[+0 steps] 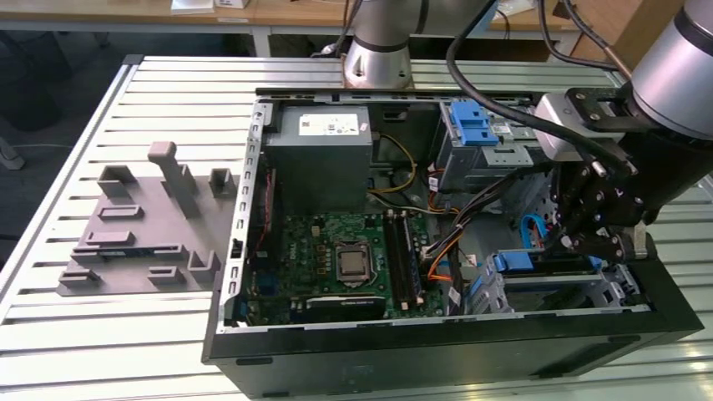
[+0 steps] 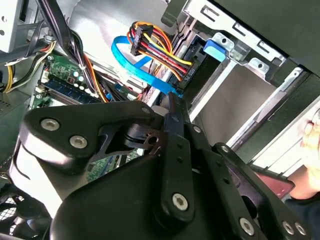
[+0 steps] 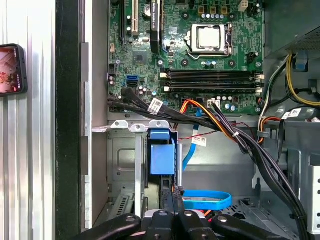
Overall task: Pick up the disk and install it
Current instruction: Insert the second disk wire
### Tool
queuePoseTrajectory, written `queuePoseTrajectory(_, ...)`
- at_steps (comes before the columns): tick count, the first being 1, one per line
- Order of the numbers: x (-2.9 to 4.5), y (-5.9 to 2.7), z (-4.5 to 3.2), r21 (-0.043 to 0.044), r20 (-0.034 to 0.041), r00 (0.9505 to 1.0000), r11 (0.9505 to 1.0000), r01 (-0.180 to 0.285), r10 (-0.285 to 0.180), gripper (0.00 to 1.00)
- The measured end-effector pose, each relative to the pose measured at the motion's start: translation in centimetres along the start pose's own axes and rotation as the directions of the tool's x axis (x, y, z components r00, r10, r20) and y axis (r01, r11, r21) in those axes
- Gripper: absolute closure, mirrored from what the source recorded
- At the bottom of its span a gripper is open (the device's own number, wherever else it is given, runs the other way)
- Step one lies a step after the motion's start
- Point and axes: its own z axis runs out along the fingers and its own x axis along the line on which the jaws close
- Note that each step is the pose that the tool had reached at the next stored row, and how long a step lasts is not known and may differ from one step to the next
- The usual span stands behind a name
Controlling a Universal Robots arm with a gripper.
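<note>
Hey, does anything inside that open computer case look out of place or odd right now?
Nothing looks damaged. The disk stands on edge in the drive cage, with the tool right over it.

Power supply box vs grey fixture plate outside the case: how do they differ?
The power supply box sits inside the open computer case; the grey fixture plate lies outside it on the slatted table, toward the exterior view's left. The box is a plain block with a white sticker; the plate is flat with upright posts and no sticker. Both are grey.
</note>
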Motion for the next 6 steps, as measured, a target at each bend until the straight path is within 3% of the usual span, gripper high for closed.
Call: queuePoseTrajectory(6,0.0,0.0,0.0,-0.0001,0.0,1.0,1.0,0.0,0.0,0.89)
